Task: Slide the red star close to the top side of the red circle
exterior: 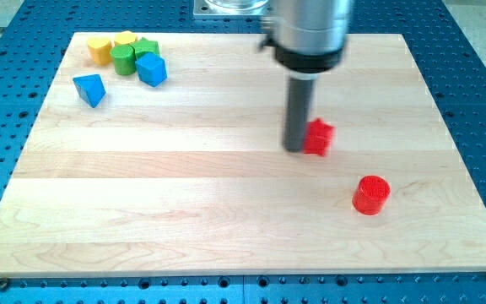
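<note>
A pale wooden bench (226, 211) fills the view. There is no pincer, so no spread or pinch to report: the arm ends in a dark rod, and my tip (297, 149) touches the left side of the red star (318, 137). The red circle (370, 195) lies apart, to the tip's lower right. Best judged approach: push rightward steadily, stopping above the circle without nudging it. No containers are visible. Blue, green and yellow blocks (125, 57) sit far upper left.

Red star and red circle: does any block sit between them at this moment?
No. In the camera view only bare wooden board separates the red star from the red circle. My tip touches the star's left side.
</note>
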Controlling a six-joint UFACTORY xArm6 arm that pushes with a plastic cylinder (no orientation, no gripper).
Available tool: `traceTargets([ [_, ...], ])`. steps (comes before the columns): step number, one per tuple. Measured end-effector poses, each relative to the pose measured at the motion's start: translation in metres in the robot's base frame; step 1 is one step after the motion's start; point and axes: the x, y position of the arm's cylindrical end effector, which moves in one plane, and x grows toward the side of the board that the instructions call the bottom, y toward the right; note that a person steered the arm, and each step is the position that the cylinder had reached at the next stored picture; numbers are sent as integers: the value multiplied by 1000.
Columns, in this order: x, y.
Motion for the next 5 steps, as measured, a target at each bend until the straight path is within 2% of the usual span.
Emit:
traceTargets([
  [1,-2,13],
  [2,-37,22],
  [3,-40,47],
  [4,-22,78],
  [5,-5,70],
])
